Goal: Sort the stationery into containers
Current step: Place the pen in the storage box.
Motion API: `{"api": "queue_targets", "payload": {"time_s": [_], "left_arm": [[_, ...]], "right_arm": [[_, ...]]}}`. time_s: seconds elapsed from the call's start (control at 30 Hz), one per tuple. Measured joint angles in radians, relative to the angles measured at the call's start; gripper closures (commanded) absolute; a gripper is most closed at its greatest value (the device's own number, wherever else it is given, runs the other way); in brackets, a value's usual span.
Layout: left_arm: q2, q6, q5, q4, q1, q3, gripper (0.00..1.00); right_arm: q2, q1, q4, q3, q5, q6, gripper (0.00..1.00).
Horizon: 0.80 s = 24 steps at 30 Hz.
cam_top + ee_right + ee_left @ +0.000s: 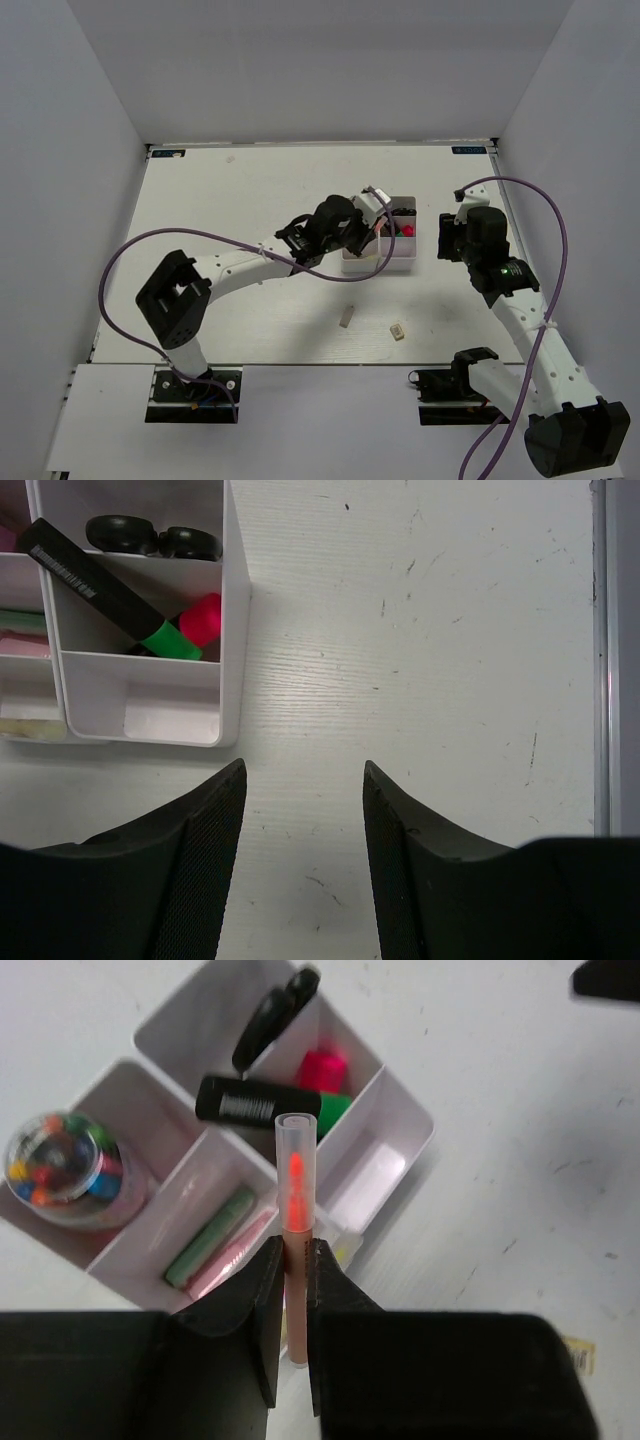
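Bins (408, 1102) sit just right of the desk's middle. Our left gripper (293, 1260) pinches the orange-pink pen (296, 1190) by one end above them, we judge so it can drop straight in. Our right gripper (303, 780) hangs wide and empty beside them, out of the way.
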Motion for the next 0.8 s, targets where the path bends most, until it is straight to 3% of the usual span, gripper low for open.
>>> {"api": "queue_targets", "payload": {"time_s": [0.27,0.8], "left_arm": [[-0.001,0.002,0.083,0.053,0.061,-0.105,1.0],[0.022,0.003,0.19,0.129,0.107,-0.108,0.97]], "right_arm": [[0.001,0.0,0.011,0.0,0.0,-0.001,0.47],[0.012,0.0,0.015,-0.001,0.0,-0.004,0.47]]}}
